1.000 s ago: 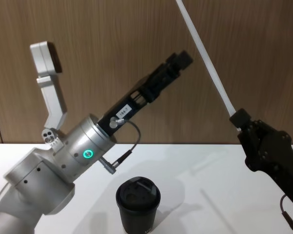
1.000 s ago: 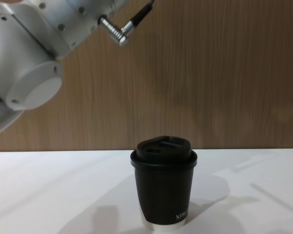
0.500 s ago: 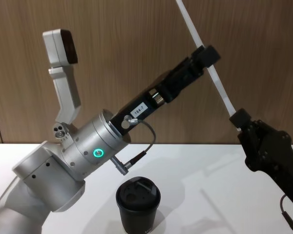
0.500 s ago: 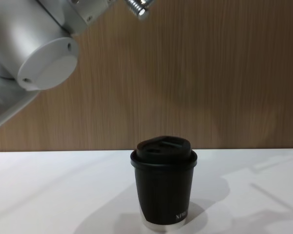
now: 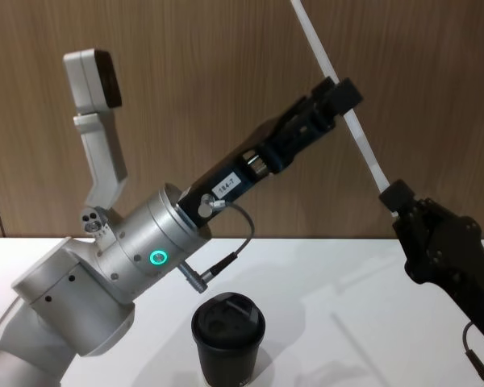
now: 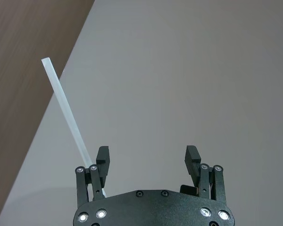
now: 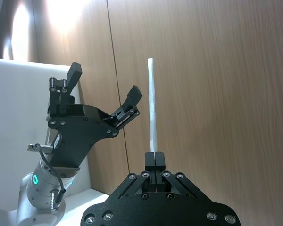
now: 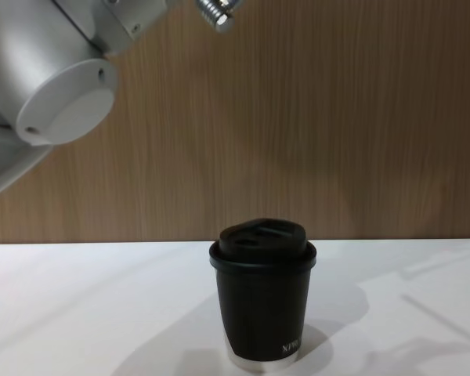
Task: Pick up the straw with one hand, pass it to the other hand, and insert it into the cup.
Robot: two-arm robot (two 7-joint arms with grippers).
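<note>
While your right end effector (image 5: pixel 391 196) pinches the straw (image 5: pixel 366 153) at its lower end, the left end effector (image 5: pixel 339 93) gapes wide at its middle — the cup (image 5: pixel 228 339) stands below, by the near edge of the tabletop (image 5: pixel 347 322).

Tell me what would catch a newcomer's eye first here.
A long white straw slants high in the air, pinched at its lower end by the right gripper. The left gripper, on a silver arm, is open beside the straw's middle. Below, a black lidded cup stands on the table.
</note>
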